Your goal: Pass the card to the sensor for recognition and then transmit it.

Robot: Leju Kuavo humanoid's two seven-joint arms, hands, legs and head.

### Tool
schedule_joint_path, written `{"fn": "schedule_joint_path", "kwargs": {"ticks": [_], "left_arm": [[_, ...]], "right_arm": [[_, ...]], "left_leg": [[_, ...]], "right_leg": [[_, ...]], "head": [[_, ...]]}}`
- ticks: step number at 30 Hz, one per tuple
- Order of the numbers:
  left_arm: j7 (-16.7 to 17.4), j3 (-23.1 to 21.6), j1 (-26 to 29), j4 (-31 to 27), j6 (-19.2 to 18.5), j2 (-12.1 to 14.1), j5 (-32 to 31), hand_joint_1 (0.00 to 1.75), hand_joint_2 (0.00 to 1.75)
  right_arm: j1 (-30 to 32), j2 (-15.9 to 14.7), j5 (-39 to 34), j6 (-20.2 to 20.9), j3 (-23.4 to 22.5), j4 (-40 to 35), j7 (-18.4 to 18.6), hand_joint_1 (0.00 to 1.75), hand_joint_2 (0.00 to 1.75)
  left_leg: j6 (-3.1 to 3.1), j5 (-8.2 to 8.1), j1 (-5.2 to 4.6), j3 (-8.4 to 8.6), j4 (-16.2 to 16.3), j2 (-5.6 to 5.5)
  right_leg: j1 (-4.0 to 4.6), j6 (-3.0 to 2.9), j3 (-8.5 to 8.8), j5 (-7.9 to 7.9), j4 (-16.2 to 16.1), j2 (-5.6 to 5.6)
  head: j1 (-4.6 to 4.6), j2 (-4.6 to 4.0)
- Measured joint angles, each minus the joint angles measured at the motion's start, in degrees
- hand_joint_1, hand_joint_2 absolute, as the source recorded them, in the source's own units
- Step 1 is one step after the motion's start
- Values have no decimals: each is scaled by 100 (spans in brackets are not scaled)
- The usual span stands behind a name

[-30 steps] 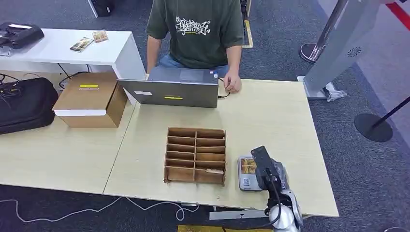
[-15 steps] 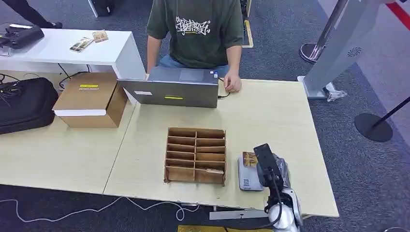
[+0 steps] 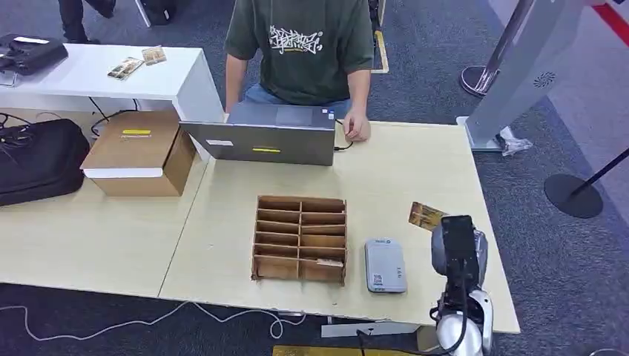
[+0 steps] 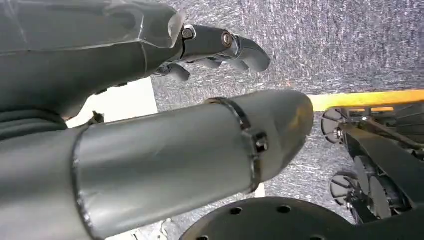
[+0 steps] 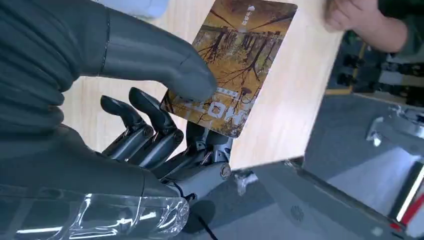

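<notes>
Head view: pale wooden table on grey carpet; right robot hand pinches card

Office or reception-style workspace: grey carpet floor; pale wood tables; open laptop with a seated person on the far side; white side desk far left; queue-barrier posts right.

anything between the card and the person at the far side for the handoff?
Nothing visible. The right hand holds the card above bare table; the laptop and slotted box sit left of a straight path toward the person's hand.
</notes>
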Motion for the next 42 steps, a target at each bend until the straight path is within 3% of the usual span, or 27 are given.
{"fn": "schedule_joint_path", "kwargs": {"ticks": [12, 15, 17, 25, 29, 32, 42], "left_arm": [[0, 0, 1, 0, 9, -17, 17, 0, 0], [-22, 0, -2, 0, 24, -63, 55, 0, 0], [-26, 0, -4, 0, 33, -90, 55, 0, 0], [-79, 0, -9, 0, 39, -118, 72, 0, 0], [-92, 0, -8, 0, 22, -118, 90, 0, 0], [-101, 0, -9, 2, 24, -118, 103, 0, 0], [-109, 0, -2, 2, 57, -109, 31, 0, 0]], "right_arm": [[77, 59, 212, -298, -142, -343, -140, 175, 175], [176, 271, 1809, -1331, -424, -708, -328, 175, 175], [238, 376, 2683, -1683, -548, -765, -317, 175, 175], [322, 415, 3989, -2024, -599, -749, 46, 175, 175], [379, 428, 4567, -2153, -658, -732, 512, 175, 175], [453, 428, 5102, -2343, -743, -778, 660, 175, 175], [472, 536, 5353, -2358, -1615, -1737, -934, 175, 175]], "left_leg": [[0, 0, 0, 0, 0, 1], [0, 0, 0, 1, 0, 1], [0, 0, 0, 1, 0, 1], [0, 0, 0, 1, 0, 2], [0, 0, 0, 1, 0, 2], [0, -1, -1, 1, 0, 2], [2, -2, 0, -1, 0, 0]], "right_leg": [[0, 0, 0, 0, 0, 0], [0, 0, 0, 0, 0, 1], [0, 0, 0, 0, 0, 1], [0, 0, 1, 0, 0, 1], [0, 0, 0, 0, 0, 0], [0, 0, -2, 0, 0, 1], [0, 0, 2, 0, -1, -1]], "head": [[2, 2], [0, 2], [0, 2], [0, 2], [0, 0], [0, 0], [0, 2]]}}
